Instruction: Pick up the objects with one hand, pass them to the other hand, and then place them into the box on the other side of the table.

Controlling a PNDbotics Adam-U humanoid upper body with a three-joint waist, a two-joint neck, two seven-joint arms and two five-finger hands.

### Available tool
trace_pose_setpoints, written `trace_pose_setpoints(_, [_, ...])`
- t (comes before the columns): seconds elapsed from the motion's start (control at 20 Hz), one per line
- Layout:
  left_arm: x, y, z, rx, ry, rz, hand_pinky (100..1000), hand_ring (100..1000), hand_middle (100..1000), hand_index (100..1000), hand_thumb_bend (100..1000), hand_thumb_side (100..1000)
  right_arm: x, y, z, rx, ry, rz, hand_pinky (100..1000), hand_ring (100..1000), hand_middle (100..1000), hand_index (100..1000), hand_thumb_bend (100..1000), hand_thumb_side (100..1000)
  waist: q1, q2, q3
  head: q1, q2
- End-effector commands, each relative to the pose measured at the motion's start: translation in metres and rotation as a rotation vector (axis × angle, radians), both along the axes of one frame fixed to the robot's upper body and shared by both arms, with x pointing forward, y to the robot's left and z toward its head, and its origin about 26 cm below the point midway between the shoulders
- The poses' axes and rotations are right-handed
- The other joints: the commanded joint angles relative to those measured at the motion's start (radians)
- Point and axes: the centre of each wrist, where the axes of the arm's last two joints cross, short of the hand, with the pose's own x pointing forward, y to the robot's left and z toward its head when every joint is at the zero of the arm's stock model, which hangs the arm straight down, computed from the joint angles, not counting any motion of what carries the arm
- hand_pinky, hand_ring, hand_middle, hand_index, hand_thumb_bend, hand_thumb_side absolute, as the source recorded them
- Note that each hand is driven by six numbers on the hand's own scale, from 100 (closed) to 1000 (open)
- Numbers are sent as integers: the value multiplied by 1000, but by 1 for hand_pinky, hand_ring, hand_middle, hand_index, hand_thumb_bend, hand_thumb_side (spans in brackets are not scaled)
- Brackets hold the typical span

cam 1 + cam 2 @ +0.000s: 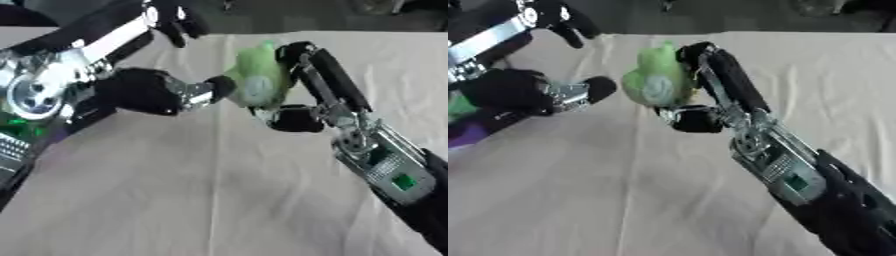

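Handover in progress above mid-table; placement not yet done.

I judge the pick-up complete: my right hand has the soft green object off the cloth-covered table, with fingers curled over its top and the thumb under its lower edge, so that hand is closed round it. My left hand is higher than it, on its left. One fingertip reaches toward the object and looks to be touching or just beside its near face; I cannot confirm contact. The other left fingers are spread and hold nothing, so I take that hand as open and not yet gripping. Remaining, as I judge it: transfer to the left hand, release by the right, then placement. No box shows in either view.
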Motion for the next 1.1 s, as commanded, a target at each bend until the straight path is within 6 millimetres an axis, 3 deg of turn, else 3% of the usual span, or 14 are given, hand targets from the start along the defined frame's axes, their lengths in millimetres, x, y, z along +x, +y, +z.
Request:
trace_pose_setpoints(0.05, [2,-4,3,9,-21,-6,944,740,737,815,531,653,-2,-2,9,-27,-40,13,461,548,489,539,378,100,12,-25,-1,3,6])
trace_pose_setpoints(1.1, [12,-37,-12,118,80,-67,945,748,743,819,521,704,-1,7,20,-105,-43,55,468,558,495,548,382,100,15,-29,-3,1,6])
